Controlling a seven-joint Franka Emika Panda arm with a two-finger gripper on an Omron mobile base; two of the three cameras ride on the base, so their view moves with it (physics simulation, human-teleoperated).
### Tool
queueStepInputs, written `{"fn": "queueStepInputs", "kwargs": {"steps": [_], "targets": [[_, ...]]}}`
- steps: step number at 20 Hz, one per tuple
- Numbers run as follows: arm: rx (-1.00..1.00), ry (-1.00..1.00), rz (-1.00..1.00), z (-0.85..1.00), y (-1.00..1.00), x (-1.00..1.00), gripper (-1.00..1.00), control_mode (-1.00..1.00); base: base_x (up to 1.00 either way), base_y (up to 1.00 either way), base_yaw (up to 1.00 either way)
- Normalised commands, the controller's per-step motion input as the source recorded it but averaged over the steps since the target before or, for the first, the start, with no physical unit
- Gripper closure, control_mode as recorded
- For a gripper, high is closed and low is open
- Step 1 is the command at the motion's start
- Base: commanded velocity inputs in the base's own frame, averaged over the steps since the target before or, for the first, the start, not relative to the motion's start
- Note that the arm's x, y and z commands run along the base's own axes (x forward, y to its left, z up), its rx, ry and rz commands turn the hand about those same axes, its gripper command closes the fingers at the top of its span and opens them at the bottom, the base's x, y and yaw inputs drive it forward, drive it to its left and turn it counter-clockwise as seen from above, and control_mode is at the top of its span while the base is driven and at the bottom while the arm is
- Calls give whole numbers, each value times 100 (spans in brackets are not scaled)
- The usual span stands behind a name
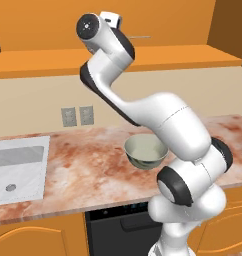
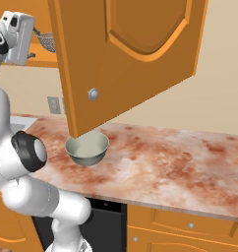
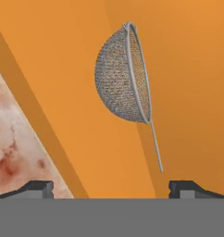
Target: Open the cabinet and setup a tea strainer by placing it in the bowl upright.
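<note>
The cabinet stands open, and its orange door point(image 2: 135, 54) with a round silver knob point(image 2: 93, 94) swings out over the counter. Inside, the tea strainer point(image 3: 119, 78) sits upright, a grey mesh basket with a thin handle trailing toward my fingers. Its mesh point(image 2: 45, 40) peeks out past the door's edge, just right of my hand. My gripper point(image 3: 112, 189) is open and empty, a short way in front of the strainer, reaching up into the cabinet point(image 1: 163, 25). The pale grey-green bowl point(image 1: 146, 151) point(image 2: 87, 147) sits upright on the counter below.
The marbled pink counter point(image 1: 78, 167) runs left to a white sink point(image 1: 18, 170). Two wall outlets point(image 1: 78, 116) sit on the beige backsplash. The open door hangs low over the bowl. A dark appliance front point(image 2: 106, 221) lies under the counter, with orange base cupboards point(image 2: 190, 226) beside it.
</note>
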Motion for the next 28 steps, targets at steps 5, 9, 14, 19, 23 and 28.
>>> {"fn": "queueStepInputs", "kwargs": {"steps": [5,9,14,19,23,28], "targets": [[0,1,5,0,22,35,-100,-100,0,0,0],[0,2,7,0,20,39,-100,-100,0,0,0],[0,2,2,-1,5,29,-100,-100,0,0,0],[0,8,0,-8,0,23,-100,-100,0,0,0],[0,7,0,-11,0,25,-100,-100,0,0,0],[0,5,0,-9,0,24,-100,-100,0,0,0]]}}
